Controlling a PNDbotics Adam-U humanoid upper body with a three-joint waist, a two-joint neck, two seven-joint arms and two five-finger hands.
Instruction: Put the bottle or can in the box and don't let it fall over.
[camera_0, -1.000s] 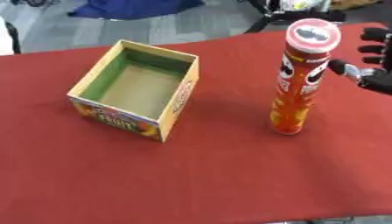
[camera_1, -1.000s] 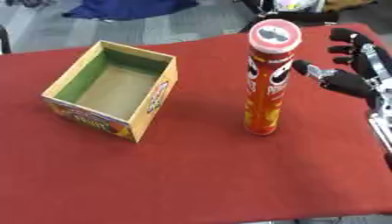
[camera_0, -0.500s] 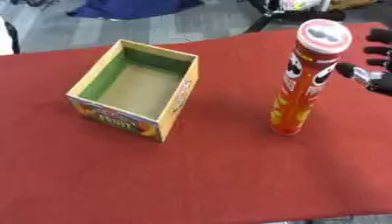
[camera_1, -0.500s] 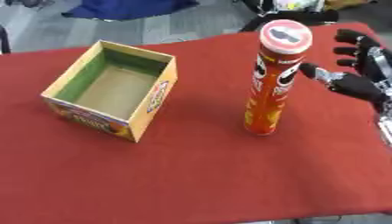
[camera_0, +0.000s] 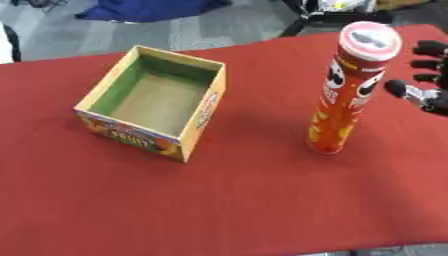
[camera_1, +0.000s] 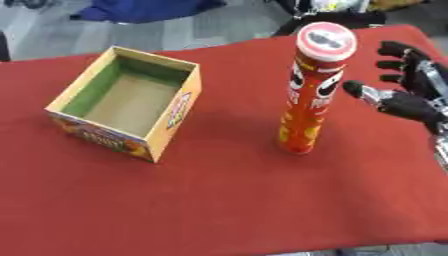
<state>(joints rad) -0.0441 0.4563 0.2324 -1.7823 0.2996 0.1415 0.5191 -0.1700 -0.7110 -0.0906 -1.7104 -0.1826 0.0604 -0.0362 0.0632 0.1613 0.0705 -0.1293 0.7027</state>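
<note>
Fingers (camera_1: 395, 49) of the black right hand (camera_1: 409, 102) were spread apart just beside the tall red crisp can (camera_1: 313, 90), upright on the red bench (camera_1: 227, 200), apart from the open cardboard box (camera_1: 127, 101).

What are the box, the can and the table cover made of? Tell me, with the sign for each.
Box: likely cardboard, with a green and brown matte inside, thin straight walls and printed outer faces.
Can: probably a printed paperboard tube, slightly glossy; its top looks like a pale lid, perhaps plastic.
Table cover: red cloth or felt, matte and without shine.
</note>
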